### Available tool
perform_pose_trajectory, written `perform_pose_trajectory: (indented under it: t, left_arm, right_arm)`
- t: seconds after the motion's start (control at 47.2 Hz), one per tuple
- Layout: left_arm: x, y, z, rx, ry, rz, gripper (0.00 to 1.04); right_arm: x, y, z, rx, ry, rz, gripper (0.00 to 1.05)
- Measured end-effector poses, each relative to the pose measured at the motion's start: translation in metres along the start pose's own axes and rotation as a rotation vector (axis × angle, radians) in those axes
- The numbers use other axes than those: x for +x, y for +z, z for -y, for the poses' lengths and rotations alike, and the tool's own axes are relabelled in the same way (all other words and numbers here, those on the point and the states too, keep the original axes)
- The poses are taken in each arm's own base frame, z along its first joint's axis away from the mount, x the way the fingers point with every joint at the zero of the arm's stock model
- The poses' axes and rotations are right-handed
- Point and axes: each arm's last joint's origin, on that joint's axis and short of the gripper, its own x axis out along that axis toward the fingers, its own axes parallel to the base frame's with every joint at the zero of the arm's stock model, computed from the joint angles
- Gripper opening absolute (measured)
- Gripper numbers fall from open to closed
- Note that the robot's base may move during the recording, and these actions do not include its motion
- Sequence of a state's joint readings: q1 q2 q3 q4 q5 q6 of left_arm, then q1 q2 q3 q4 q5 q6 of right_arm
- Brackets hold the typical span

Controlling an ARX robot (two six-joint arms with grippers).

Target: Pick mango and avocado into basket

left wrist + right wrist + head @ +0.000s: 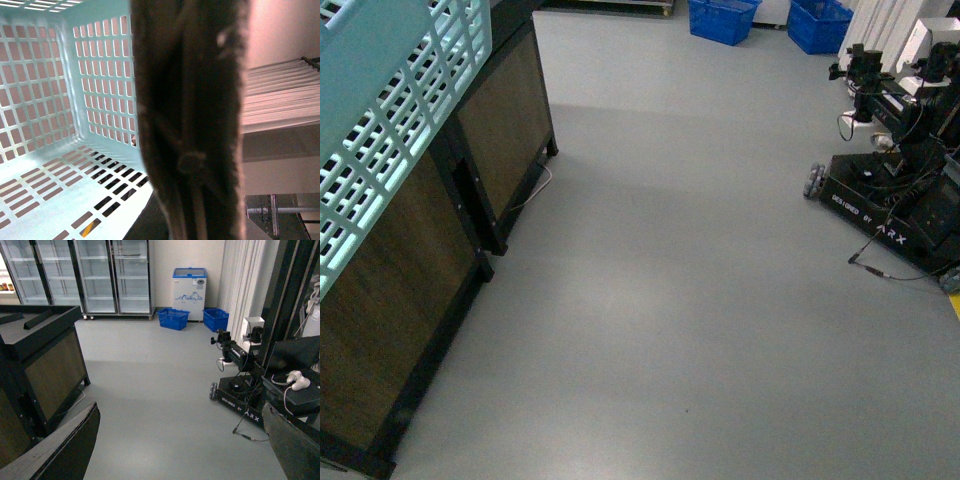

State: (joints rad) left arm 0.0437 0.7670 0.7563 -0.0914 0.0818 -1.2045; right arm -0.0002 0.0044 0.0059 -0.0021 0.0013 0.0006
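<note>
The right gripper [180, 412] has two chunky matte-black fingers [60, 450], flat slabs with a paler, scuffed grey edge on each. Left wrist view is mostly a blurry dark brown strip [192, 120] with lengthwise grooves and a small round bump, and honestly I can't tell if that's a finger.

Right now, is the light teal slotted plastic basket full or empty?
Empty where visible: the light teal slotted plastic basket shows bare floor and walls, no fruit; a dark blurred shape hides the rest.
</note>
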Motion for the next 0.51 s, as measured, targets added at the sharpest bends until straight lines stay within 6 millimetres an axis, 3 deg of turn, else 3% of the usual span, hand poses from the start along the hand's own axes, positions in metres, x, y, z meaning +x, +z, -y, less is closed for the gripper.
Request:
perform_pose_trajectory:
  t: [0.509]
  left_arm:
    - [0.0,-0.0012,0.0004,-0.007,-0.008,-0.022,0.06]
  right_arm:
    - [0.0,0.0,0.0,0.0,-0.003,0.0,0.97]
